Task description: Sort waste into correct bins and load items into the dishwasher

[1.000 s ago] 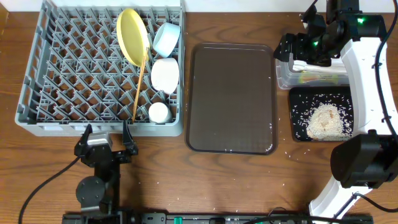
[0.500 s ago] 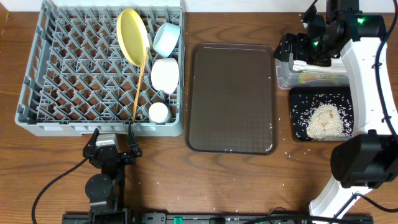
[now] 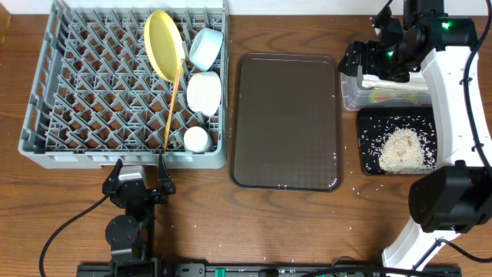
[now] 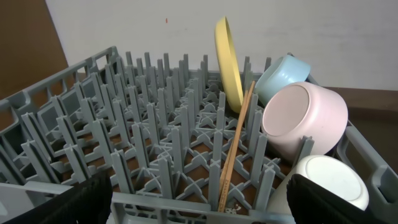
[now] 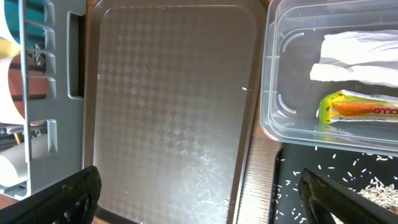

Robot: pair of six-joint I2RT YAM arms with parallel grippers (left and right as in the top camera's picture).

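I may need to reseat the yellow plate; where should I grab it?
Grip the top rim of the yellow plate, coming straight down, jaws straddling the thin edge. It stands on edge among the dish rack pegs, the blue bowl crowds one face and the chopsticks lean near its base, so only the upper rim looks free.

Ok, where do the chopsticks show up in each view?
Overhead: the chopsticks lie slanted in the right part of the rack, from the plate down to the front wall.
Left wrist: right of centre, rising from the near wall toward the plate.
Right wrist: not in it.
Shared landmark: the grey rack, seen in all three views; in the right wrist view it is at the left edge.
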